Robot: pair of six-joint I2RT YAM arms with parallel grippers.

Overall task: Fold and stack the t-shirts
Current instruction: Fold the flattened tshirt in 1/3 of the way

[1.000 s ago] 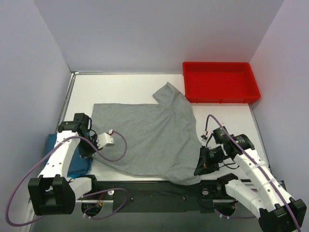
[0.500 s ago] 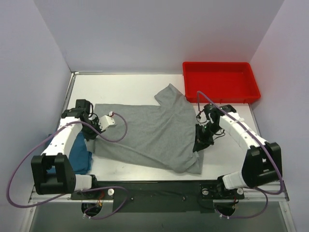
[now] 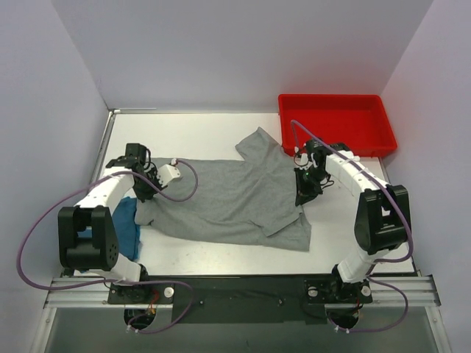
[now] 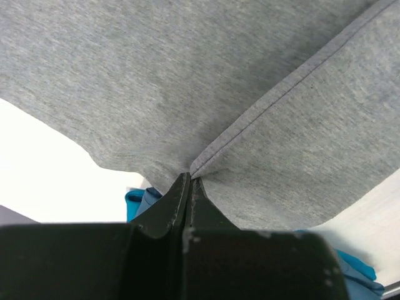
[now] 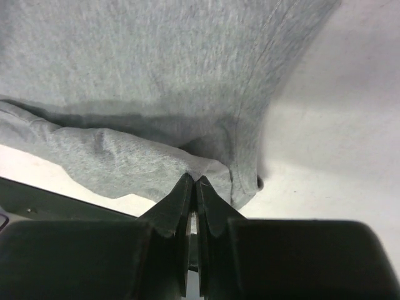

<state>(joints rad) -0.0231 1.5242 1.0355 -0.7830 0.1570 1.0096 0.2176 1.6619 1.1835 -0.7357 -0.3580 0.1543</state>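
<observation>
A grey t-shirt (image 3: 228, 193) lies across the middle of the white table, its near part doubled over towards the back. My left gripper (image 3: 143, 194) is shut on the shirt's left hem, which shows pinched in the left wrist view (image 4: 190, 177). My right gripper (image 3: 300, 198) is shut on the shirt's right edge, pinched in the right wrist view (image 5: 192, 179). A folded blue t-shirt (image 3: 126, 226) lies at the table's left edge, under my left arm; part of it shows in the left wrist view (image 4: 139, 200).
A red bin (image 3: 335, 123) stands at the back right corner. Purple cables loop off both arms. Lilac walls close in the left, back and right. A black rail (image 3: 243, 287) runs along the near edge.
Both grippers have carried the shirt's near edge away from the front, towards the back of the table, folding the shirt over itself. Both arms have stretched forward.
</observation>
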